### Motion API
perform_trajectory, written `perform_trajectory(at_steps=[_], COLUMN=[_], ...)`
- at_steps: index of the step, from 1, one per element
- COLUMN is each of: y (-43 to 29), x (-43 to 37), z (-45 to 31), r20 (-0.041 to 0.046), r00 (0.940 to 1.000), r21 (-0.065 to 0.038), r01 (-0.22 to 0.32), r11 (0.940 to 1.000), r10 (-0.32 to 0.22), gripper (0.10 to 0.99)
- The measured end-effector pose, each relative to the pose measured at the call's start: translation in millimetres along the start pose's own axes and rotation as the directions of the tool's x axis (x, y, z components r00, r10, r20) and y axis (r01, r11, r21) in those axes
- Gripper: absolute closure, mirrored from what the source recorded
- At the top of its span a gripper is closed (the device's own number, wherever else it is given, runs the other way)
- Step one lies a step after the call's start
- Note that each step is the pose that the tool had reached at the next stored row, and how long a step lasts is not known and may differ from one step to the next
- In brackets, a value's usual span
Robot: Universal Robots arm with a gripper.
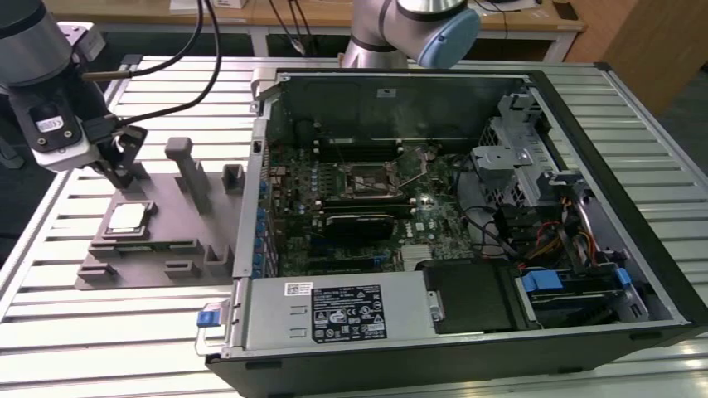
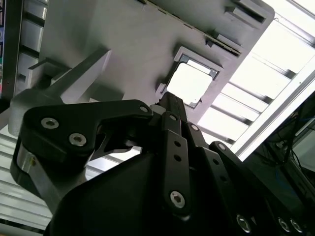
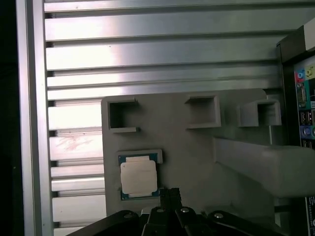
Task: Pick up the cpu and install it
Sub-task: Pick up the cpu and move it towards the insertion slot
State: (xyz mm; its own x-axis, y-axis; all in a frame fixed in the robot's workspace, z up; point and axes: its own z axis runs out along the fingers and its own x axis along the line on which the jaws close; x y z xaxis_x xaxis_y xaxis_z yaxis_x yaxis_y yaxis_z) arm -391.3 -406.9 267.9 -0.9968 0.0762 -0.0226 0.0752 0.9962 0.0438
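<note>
The cpu (image 1: pixel 125 219), a small square chip with a pale silver top, lies flat in a recess of the grey holder plate (image 1: pixel 166 220) at the exterior view's left. It shows in both wrist views too, as the cpu (image 3: pixel 139 177) and as a bright square cpu (image 2: pixel 191 83). My gripper (image 1: pixel 118 175) hangs just above the plate, close beside the chip and apart from it. Its black fingertips (image 3: pixel 171 192) are shut together with nothing between them. The motherboard's open socket (image 1: pixel 370 178) sits inside the computer case (image 1: pixel 619 191).
Grey upright posts (image 1: pixel 184 170) and small holder blocks (image 1: pixel 177 267) stand on the plate around the chip. The case wall (image 1: pixel 257 207) rises right beside the plate. A slatted metal table (image 1: pixel 99 332) carries everything. A second arm's base (image 1: pixel 382 37) stands behind the case.
</note>
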Motion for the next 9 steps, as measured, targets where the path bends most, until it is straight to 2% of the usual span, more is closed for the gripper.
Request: perform_trajectory(at_steps=[9], y=[-1.8], x=[5.3], z=[11.1], r20=[0.0000], r00=[1.0000], r21=[0.000], r01=[0.000], r11=[1.0000], r10=[0.000], gripper=[0.980])
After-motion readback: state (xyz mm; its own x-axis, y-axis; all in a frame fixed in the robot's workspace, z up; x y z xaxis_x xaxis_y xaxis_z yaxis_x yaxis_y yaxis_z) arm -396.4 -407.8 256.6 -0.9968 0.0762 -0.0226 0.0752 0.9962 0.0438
